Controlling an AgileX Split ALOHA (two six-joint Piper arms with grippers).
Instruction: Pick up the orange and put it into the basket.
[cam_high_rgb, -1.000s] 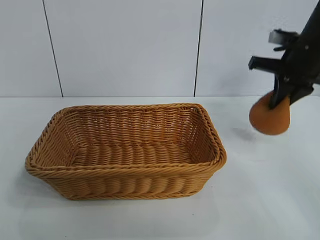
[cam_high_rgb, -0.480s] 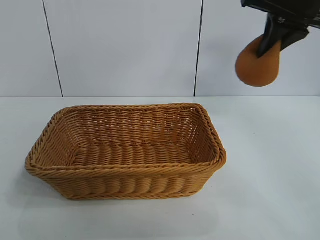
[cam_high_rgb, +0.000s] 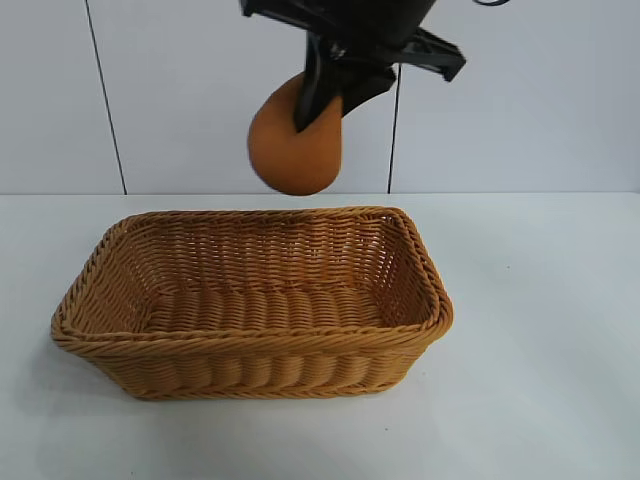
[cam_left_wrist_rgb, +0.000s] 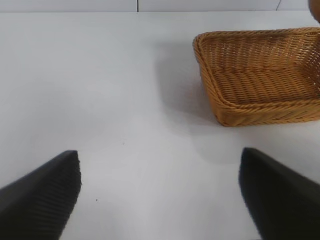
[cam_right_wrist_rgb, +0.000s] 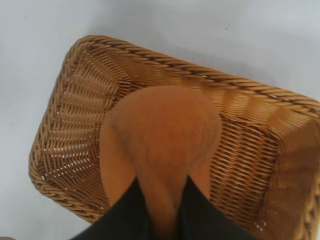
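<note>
No text readable anywhere (labels, numbers) — none at all.

The right gripper (cam_high_rgb: 322, 95) holds the orange (cam_high_rgb: 293, 147) by its top, high in the air over the basket (cam_high_rgb: 250, 340) on the white table (cam_high_rgb: 540, 350).

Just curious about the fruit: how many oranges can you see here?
1. The orange hangs in the right gripper, held above the basket. The basket shows nothing inside; none seems hidden.
</note>
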